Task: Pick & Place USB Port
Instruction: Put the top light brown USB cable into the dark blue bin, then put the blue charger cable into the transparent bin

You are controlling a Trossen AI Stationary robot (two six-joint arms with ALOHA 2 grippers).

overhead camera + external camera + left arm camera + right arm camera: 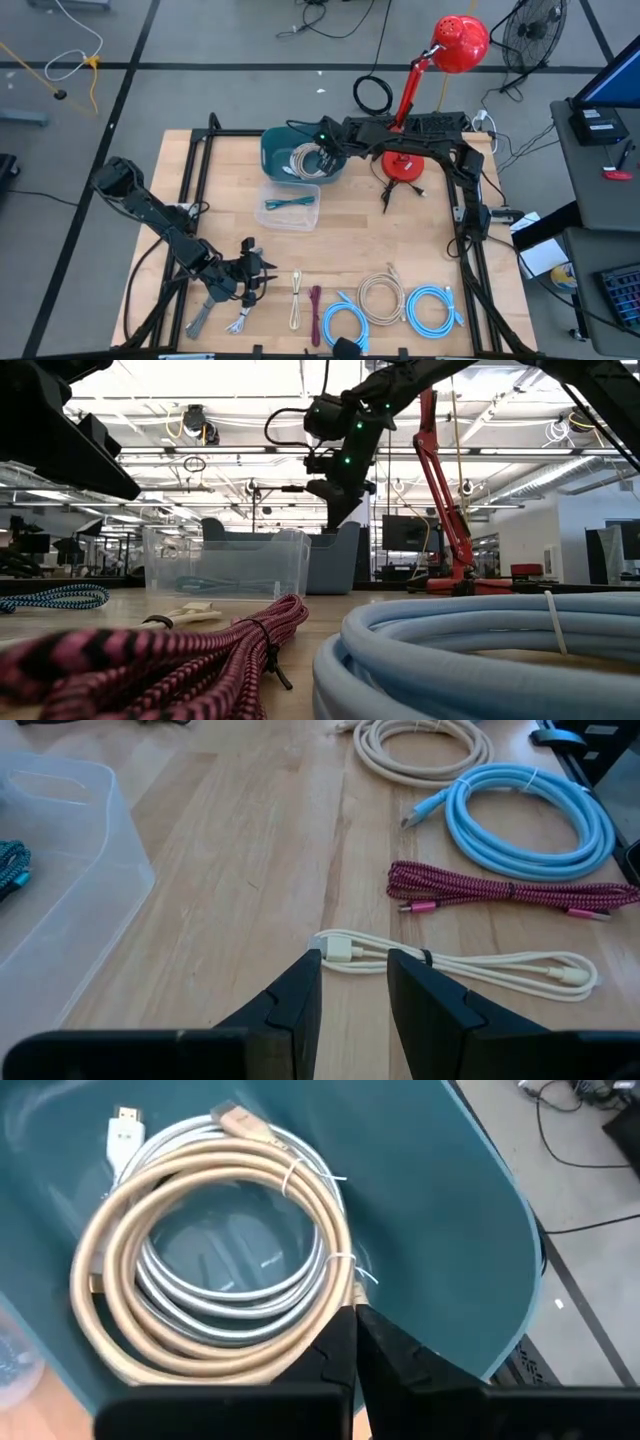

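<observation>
My left arm reaches from the left rear toward the front of the surface, bent at the elbow, and my left end effector (pixel 262 272) hangs low there with its two fingers (pixel 290 1005) a little apart. My right arm stretches across the rear from the right side, and my right end effector (pixel 327 155) points downward, fingers (pixel 340 1345) pressed together.

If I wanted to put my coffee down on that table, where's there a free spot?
Bare wood lies between the clear box and the front row of cables, and right of the box below the red lamp. The front edge is crowded with cables, and the left pincer hovers there.
</observation>
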